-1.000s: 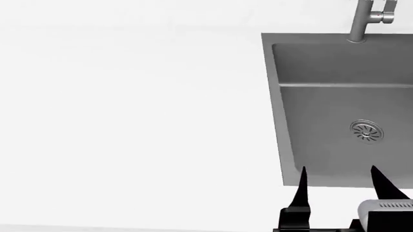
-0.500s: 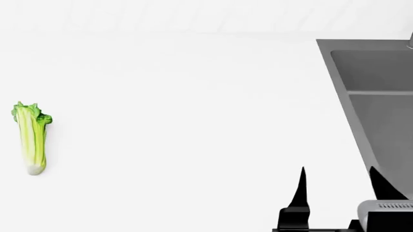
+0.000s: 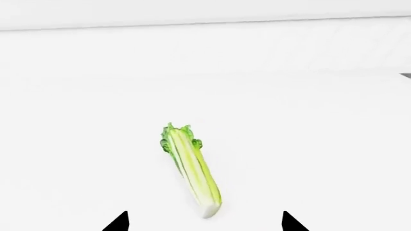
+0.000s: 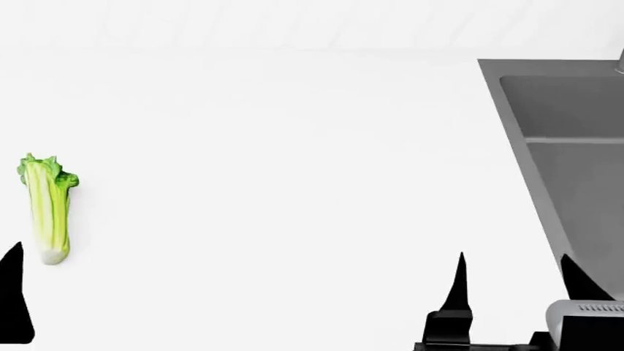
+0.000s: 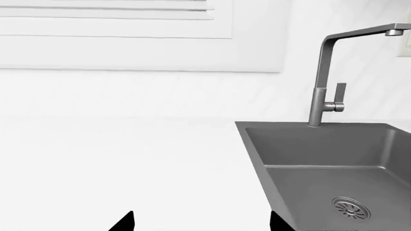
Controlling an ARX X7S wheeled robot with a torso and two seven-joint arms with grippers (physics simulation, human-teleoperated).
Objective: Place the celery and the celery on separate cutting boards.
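Note:
One celery [image 4: 47, 212] lies on the white counter at the far left of the head view, leafy top pointing away from me, whitish base toward me. In the left wrist view the same celery [image 3: 191, 171] lies just ahead of my left gripper [image 3: 205, 222], which is open, its black fingertips wide apart on either side of the base without touching it. One left finger [image 4: 13, 300] shows at the head view's left edge. My right gripper [image 4: 513, 259] [image 5: 201, 217] is open and empty over bare counter beside the sink. The cutting boards are out of view.
A grey sink [image 4: 575, 183] [image 5: 321, 163] with a drain is sunk into the counter at the right. Its faucet [image 5: 321, 72] stands at the back rim. A white wall runs behind the counter [image 4: 292, 146].
The head view swung left: the sink slid to the right edge and the celery came into view. In the last half second a left finger rose into the lower left corner.

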